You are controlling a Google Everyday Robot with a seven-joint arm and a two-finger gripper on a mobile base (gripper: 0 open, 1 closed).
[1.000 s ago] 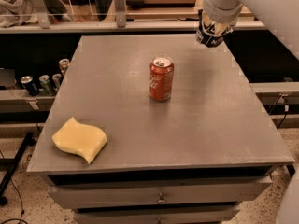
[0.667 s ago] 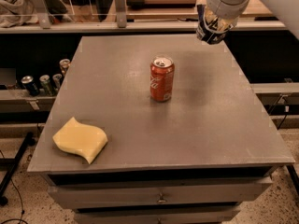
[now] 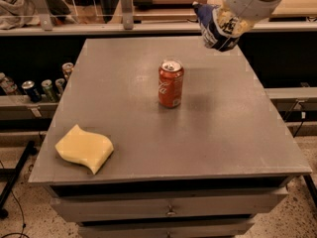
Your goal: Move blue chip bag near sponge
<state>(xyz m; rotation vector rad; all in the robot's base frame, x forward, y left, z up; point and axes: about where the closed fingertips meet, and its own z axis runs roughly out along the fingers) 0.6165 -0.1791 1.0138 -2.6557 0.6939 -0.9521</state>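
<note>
The blue chip bag [image 3: 212,28] hangs in the air above the table's far right edge, held at the end of my arm. My gripper [image 3: 224,26] is shut on it, and its fingers are mostly hidden by the bag and the wrist. The pale yellow sponge [image 3: 84,148] lies flat at the table's near left corner, far from the bag.
A red soda can [image 3: 171,83] stands upright near the middle of the grey table [image 3: 223,133], between bag and sponge. Several cans [image 3: 34,87] stand on a low shelf to the left. A rail [image 3: 124,28] runs behind the table. Drawers [image 3: 171,209] sit below the front edge.
My gripper has shifted up with the blue chip bag, which now shows more fully. The can and sponge have not moved.
</note>
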